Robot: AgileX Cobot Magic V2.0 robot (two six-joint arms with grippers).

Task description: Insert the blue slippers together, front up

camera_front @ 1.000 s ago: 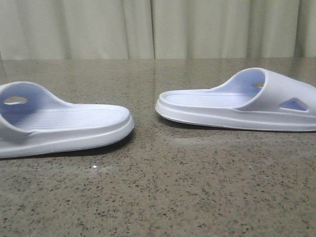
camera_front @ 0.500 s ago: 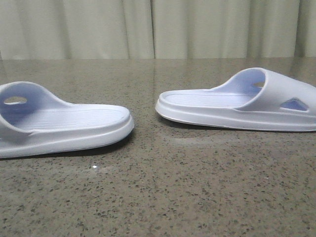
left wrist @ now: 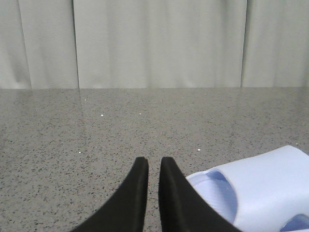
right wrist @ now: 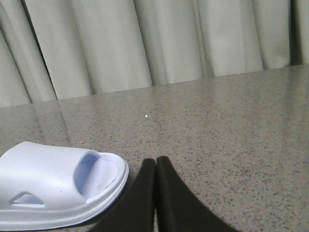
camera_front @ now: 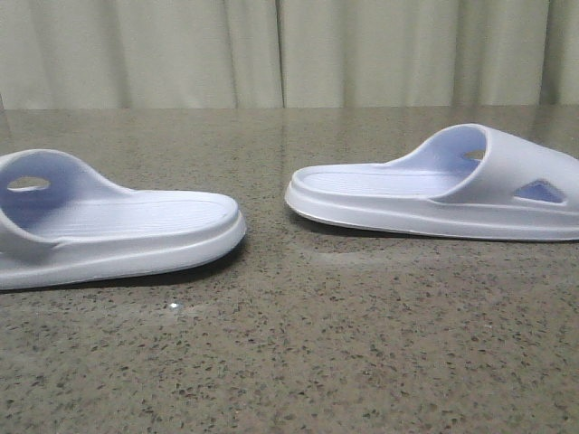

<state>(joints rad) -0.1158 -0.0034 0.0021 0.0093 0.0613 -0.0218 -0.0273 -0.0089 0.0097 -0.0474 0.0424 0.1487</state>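
Observation:
Two pale blue slippers lie sole-down on the speckled stone table. In the front view the left slipper (camera_front: 118, 226) is at the left and the right slipper (camera_front: 434, 194) at the right, heel ends facing each other across a gap. Neither gripper shows in the front view. In the left wrist view my left gripper (left wrist: 153, 162) hovers beside a slipper (left wrist: 270, 188), its black fingers nearly together with only a thin slit and nothing between them. In the right wrist view my right gripper (right wrist: 156, 161) is shut and empty, close beside the other slipper (right wrist: 48, 188).
The grey speckled table (camera_front: 298, 353) runs back to a pale pleated curtain (camera_front: 289, 54). Bare tabletop lies between the two slippers and in front of them.

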